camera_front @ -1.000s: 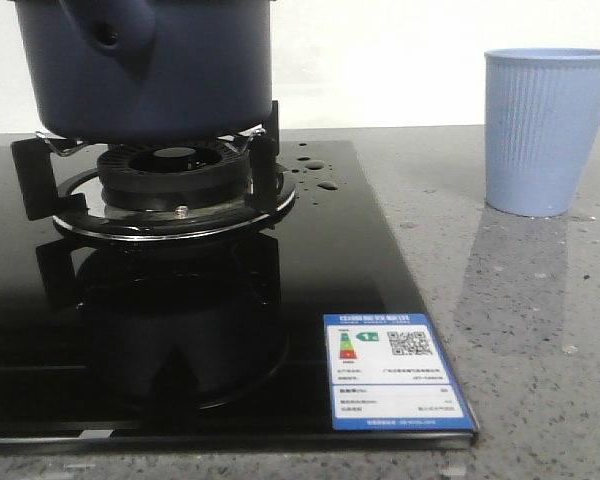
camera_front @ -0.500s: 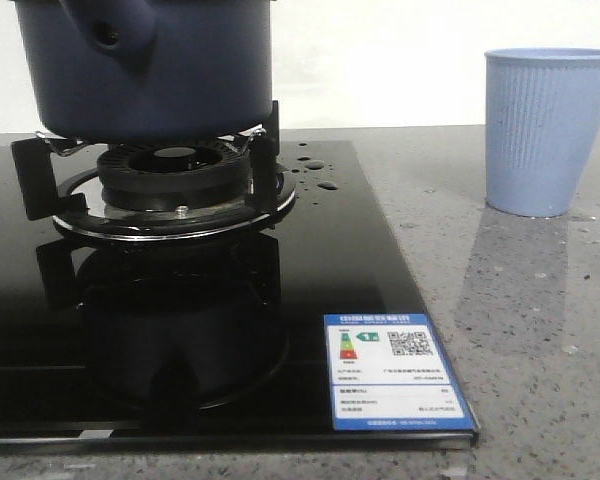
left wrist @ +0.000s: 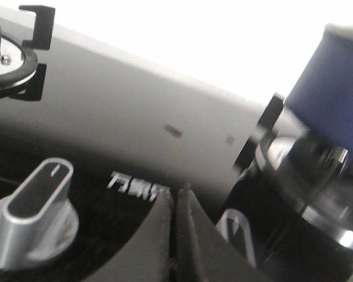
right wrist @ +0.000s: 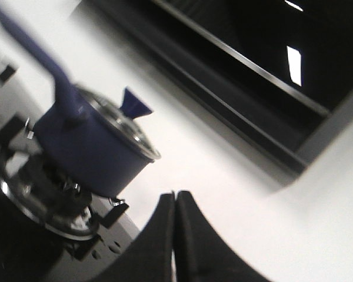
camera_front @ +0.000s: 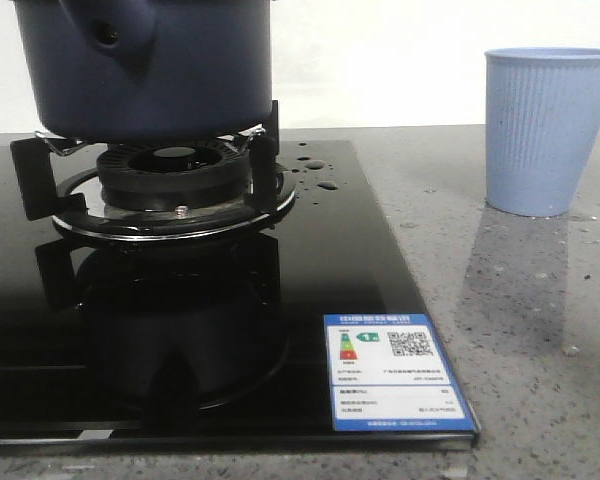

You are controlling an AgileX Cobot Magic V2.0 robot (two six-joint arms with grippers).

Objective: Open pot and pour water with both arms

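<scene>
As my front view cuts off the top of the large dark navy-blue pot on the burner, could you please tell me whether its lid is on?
Observer: Yes. The right wrist view shows the dark navy-blue pot covered by a shiny round lid with a blue knob.
Operator: Thank you. Is the right gripper on that knob?
Observer: No. The right gripper is shut, empty and well apart from the pot.
Operator: And the left gripper, please?
Observer: The left gripper is also shut on nothing, near a silver control knob on the stove.
</scene>
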